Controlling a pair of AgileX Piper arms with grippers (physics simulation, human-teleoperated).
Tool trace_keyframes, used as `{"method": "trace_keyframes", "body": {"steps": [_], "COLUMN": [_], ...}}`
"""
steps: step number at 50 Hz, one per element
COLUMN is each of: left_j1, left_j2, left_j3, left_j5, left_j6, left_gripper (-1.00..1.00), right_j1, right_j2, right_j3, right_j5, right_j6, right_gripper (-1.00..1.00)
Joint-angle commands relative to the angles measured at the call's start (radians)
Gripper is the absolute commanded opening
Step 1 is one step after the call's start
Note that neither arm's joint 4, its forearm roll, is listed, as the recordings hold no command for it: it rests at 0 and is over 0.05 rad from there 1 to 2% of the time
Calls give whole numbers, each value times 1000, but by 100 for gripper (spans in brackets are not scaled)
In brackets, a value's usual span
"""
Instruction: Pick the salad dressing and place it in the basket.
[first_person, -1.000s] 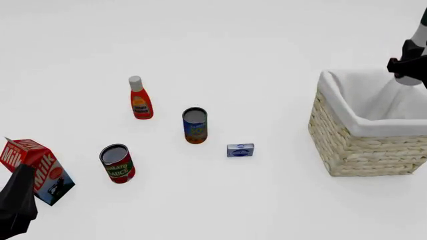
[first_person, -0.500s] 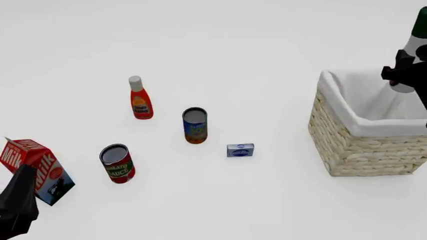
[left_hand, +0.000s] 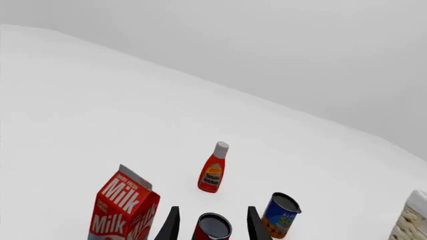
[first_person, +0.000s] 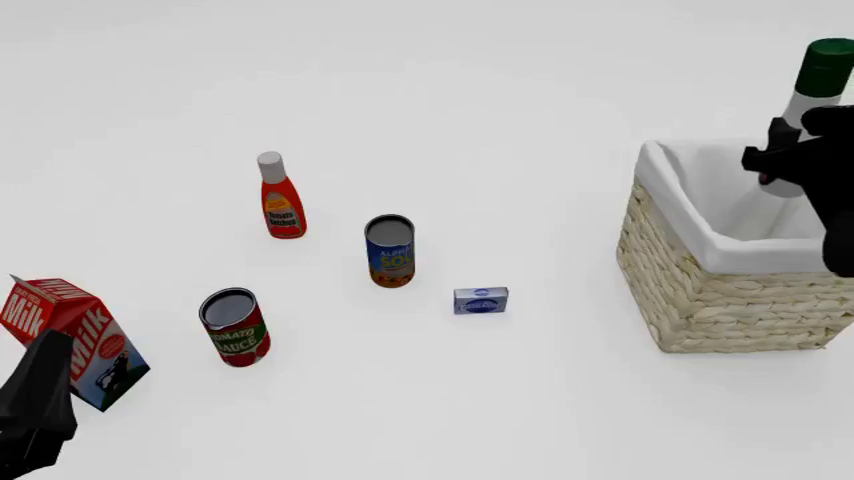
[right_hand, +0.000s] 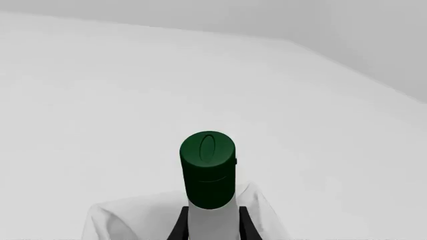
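Observation:
The salad dressing (first_person: 806, 100), a white bottle with a dark green cap, hangs upright over the basket's (first_person: 721, 295) far right part, its lower end inside the white cloth lining. My right gripper (first_person: 785, 157) is shut on the bottle's body. In the right wrist view the green cap of the salad dressing (right_hand: 208, 167) stands between my two fingers (right_hand: 180, 226), with the lining of the basket (right_hand: 113, 220) beneath. My left gripper (first_person: 38, 405) rests low at the near left, open and holding nothing; its wrist view shows the left gripper (left_hand: 213, 210) with its fingers spread.
A red ketchup bottle (first_person: 280, 205) stands mid-left, a blue can (first_person: 390, 250) and a small blue box (first_person: 481, 300) near the centre. A tomato sauce can (first_person: 235, 327) and a milk carton (first_person: 74, 335) stand close to my left gripper.
My right gripper has carried the salad dressing leftward from the frame's edge to above the basket, and the green cap has come into view. The left arm has not moved.

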Motion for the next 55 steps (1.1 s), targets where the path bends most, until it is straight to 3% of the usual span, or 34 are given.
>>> {"method": "trace_keyframes", "body": {"steps": [1,55], "left_j1": [8,16], "left_j2": [0,0], "left_j3": [0,0], "left_j5": [10,20], "left_j6": [224,217], "left_gripper": [100,100], "right_j1": [1,0], "right_j2": [27,100], "right_j3": [-19,-76], "right_j5": [-4,72], "right_j6": [22,77], "right_gripper": [-100,-100]}}
